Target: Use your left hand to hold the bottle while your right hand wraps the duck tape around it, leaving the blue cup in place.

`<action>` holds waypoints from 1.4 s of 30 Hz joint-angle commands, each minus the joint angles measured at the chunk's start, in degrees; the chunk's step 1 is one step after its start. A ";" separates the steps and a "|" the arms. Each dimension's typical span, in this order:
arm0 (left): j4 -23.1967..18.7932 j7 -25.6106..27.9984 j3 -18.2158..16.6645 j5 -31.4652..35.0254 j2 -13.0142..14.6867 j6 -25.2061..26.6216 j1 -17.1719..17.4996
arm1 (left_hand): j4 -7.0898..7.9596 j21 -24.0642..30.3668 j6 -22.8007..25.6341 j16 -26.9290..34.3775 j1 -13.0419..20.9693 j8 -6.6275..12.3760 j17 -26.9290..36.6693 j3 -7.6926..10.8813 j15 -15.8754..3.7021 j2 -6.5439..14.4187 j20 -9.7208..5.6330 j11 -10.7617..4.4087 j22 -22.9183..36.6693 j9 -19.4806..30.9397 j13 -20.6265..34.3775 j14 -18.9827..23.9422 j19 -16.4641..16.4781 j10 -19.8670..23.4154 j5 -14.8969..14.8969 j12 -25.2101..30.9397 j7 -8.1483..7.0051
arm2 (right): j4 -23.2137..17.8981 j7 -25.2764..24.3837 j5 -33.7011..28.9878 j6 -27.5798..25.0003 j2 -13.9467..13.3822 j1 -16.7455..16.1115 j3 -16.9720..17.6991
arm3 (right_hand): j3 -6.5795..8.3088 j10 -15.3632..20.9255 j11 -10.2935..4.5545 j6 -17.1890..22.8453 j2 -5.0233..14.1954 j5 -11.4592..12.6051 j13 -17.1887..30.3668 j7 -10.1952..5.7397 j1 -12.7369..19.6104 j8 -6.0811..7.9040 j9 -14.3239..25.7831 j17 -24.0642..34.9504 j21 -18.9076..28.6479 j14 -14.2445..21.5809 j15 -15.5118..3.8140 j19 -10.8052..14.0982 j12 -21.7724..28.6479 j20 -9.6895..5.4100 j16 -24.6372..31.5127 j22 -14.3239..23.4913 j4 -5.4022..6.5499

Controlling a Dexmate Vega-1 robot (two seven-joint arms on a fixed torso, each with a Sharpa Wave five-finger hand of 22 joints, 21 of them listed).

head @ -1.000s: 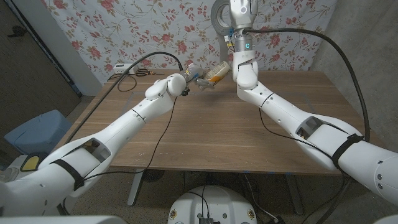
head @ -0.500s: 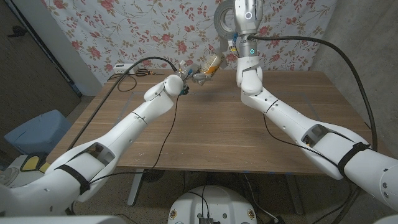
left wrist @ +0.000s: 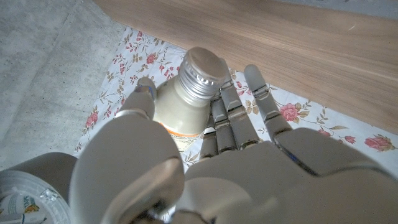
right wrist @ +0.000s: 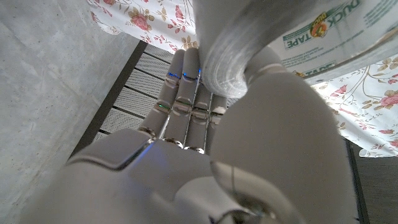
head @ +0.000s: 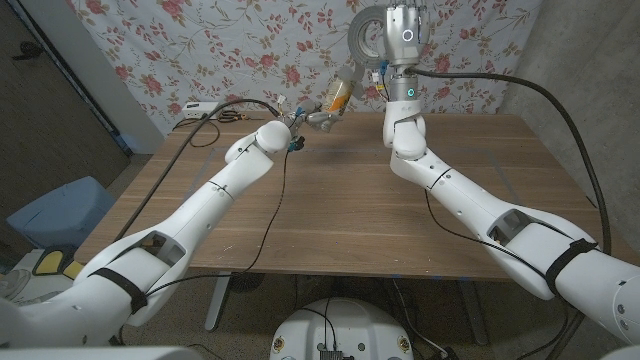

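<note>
— Where's the bottle (head: 337, 97) just now?

— Up off the table (head: 350, 215), over its far edge against the flowered wall. My left hand (head: 300, 124) has it, fingers (left wrist: 231, 112) curled round the body just below the neck, the metal cap (left wrist: 203, 68) pointing back toward my wrist. It hangs tilted, not upright.

— And your right?

— My right hand (head: 392, 28) is raised higher, near the bottle, and holds the duck tape (head: 362, 38). From the right wrist the grey roll (right wrist: 233, 46) sits against my palm with its printed label showing. I can't tell whether a strip already runs to the bottle.

— How will the bottle handle?

— Light, I'd judge, and smooth-sided, so likely slippery. It looks stiff enough to take a pull, but tape drag will want to twist it in my grip. Holding near the neck leaves the lower body free for the wrap; I'd press firmer there, not shift lower.

— The tape?

— Sticky and stubborn coming off the roll. I'd keep hold of the roll through its core so it can turn.

— The blue cup?

— I can't make it out from here.
</note>
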 commanded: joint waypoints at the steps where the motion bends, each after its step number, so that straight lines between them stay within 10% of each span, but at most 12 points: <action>1: 3.86 -4.08 -2.35 -10.82 -1.37 -4.64 -0.72 | 8.67 0.75 14.83 0.44 10.11 31.42 -0.10 13.18 0.00 10.43 -0.22 -4.53 -0.07 1.55 0.04 0.64 0.51 5.33 -0.04 -0.29 -1.71 | 1.12 -4.89 3.57 2.83 0.95 -1.91 1.85 | 5.44 8.86 -8.81 8.06 4.64 0.33 8.50 -8.34 4.32 -0.07 0.14 0.13 0.56 7.99 -13.35 -0.12 -0.02 -0.23 0.18 0.15 -0.52; 25: 16.45 -24.42 -7.08 -33.33 -7.36 -4.51 -3.90 | 5.25 2.97 20.93 3.15 9.64 32.31 -1.43 13.19 -0.10 9.72 -0.94 -4.66 -0.31 -0.48 0.06 4.45 2.50 10.99 2.05 -0.27 -0.93 | 5.20 -10.64 8.06 6.74 2.13 -2.95 3.93 | 6.80 8.84 -9.03 7.92 4.39 -0.02 8.59 -8.46 3.82 -0.64 0.04 0.09 1.57 8.20 -13.38 -0.32 -0.51 -0.44 0.17 -0.07 -0.69; 42: 14.76 -23.18 -12.53 -44.54 -11.08 5.92 -0.13 | 2.10 4.10 24.83 5.15 8.61 33.98 -3.53 13.87 -0.09 9.32 -1.14 -4.32 -0.41 0.23 1.34 8.98 4.85 16.02 5.22 0.59 0.16 | 6.57 -12.02 8.34 10.09 5.21 -5.24 10.65 | 7.89 7.03 -8.91 6.77 5.55 0.12 8.90 -8.90 3.33 -1.10 0.60 -0.23 2.36 7.96 -13.43 -1.21 -1.44 -1.18 -0.35 -0.01 -0.21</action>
